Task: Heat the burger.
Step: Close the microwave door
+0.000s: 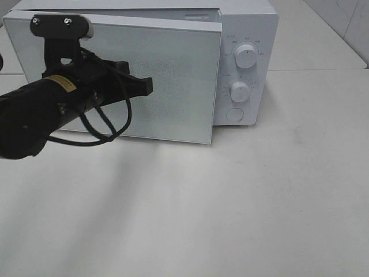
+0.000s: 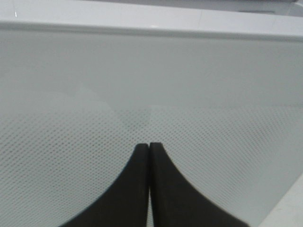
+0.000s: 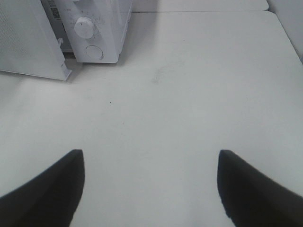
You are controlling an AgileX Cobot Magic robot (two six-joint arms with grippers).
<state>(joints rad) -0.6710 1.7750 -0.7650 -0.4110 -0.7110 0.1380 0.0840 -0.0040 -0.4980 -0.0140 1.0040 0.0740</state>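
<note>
- Nearest us, our right pincer (image 3: 150,156) hangs over the bare table (image 3: 189,94). Its jaws are wide apart with nothing between them, and the microwave (image 1: 248,23) stands well apart from it.
- Our left pincer (image 2: 149,146) has its jaws pressed together and grips nothing. Its tips point square at the microwave door (image 1: 173,81). They look to be on the dotted window or just short of it; we cannot tell which.
- The door, directly ahead of that pincer, stands ajar. Its free edge, out to the pincer's right, sits proud of the body and stops short of the control panel.
- The burger shows in none of our views. We judge that it lies in the cavity behind the door, past the left pincer's tips, but the mesh hides it and we cannot confirm this.
- We read the step in hand as pushing the door shut with closed jaws.
- The next move calls for a steady forward press, best placed toward the free edge, until the door seats flush. A hard shove might slide the oven back on the table.
- Farther on, to the right of the door, are the upper dial (image 1: 246,57), the lower dial (image 1: 240,91) and the round button (image 1: 234,114). Setting the time would come after the door is closed.
</note>
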